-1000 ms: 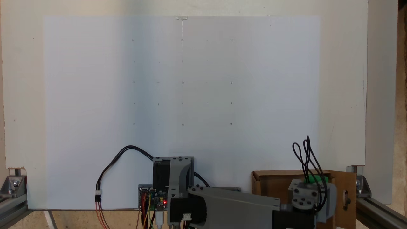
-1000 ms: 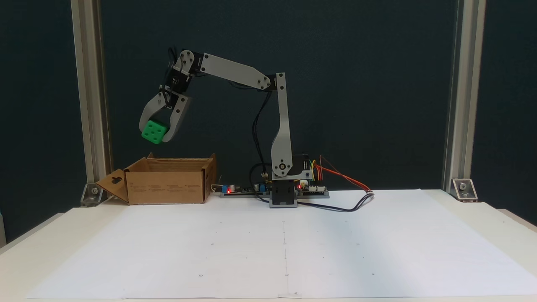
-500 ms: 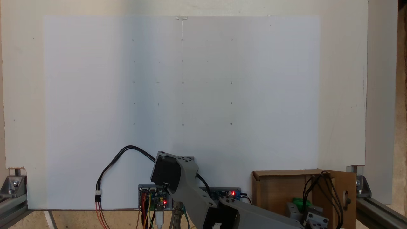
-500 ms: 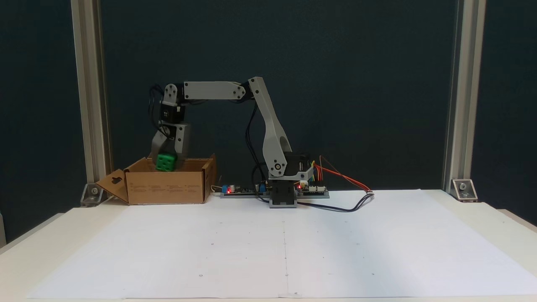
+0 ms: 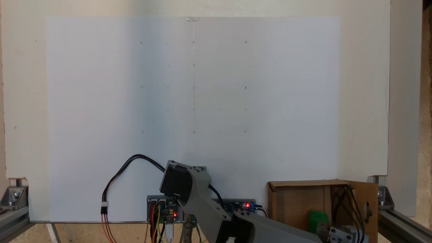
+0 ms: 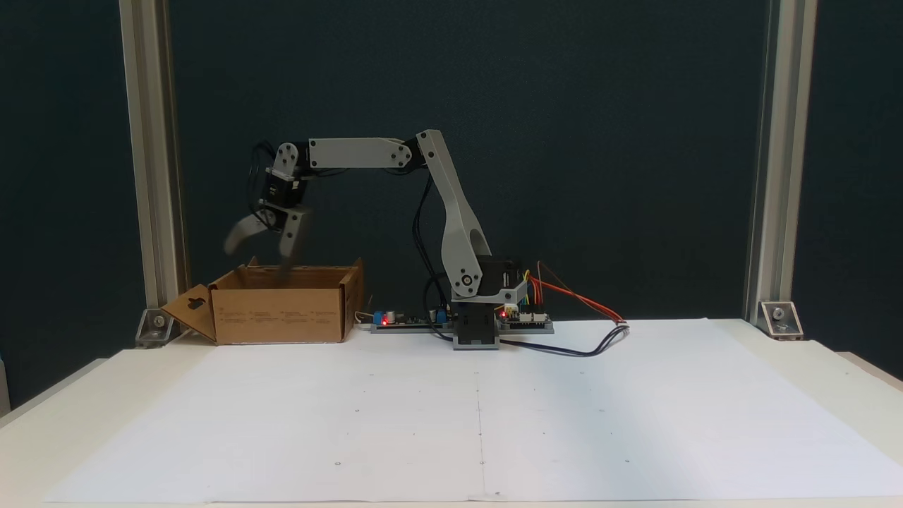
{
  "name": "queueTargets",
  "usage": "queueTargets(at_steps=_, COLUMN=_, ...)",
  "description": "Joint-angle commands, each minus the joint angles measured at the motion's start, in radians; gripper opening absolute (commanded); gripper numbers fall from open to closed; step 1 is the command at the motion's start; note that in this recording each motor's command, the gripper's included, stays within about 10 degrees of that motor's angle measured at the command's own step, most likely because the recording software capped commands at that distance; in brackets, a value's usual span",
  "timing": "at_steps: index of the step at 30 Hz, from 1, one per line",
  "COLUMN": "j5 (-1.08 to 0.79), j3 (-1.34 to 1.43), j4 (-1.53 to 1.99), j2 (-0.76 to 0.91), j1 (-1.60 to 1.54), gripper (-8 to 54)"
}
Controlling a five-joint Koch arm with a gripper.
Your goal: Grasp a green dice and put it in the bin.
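Grey robot claw (image 6: 257, 257) hangs released above a brown corrugated cardboard box (image 6: 282, 314) as a small bright green plastic dice (image 5: 316, 220) lies inside.

At the left of the side-on fixed view, the claw's two grey fingers (image 6: 238, 236) are spread apart and blurred just over the box's rim, with nothing between them. In the top-down fixed view, the dice shows as a green patch on the box (image 5: 293, 202) floor at the lower right of the frame, partly behind the grey arm (image 5: 270, 229) and its black cables (image 5: 341, 206). A flap with an oval handle hole (image 6: 195, 305) folds outward at the box's left side.
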Motion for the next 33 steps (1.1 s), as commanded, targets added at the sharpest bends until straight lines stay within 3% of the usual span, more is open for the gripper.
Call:
queueTargets(at_steps=1, j5=0.066, j3=-0.031, j4=-0.161, j2=0.055, j1=-0.028, gripper=42.5)
queueTargets(at_steps=5, j5=0.124, j3=-0.031, j4=-0.351, j2=0.156, j1=-0.158, gripper=41.9)
queueTargets(at_steps=17, j5=0.163, j3=0.003, j4=-0.347, j2=0.442, j1=-0.833, gripper=43.3)
queueTargets(at_steps=33, j5=0.163, j3=0.566, j4=-0.350, j2=0.853, j1=-1.666, gripper=44.6)
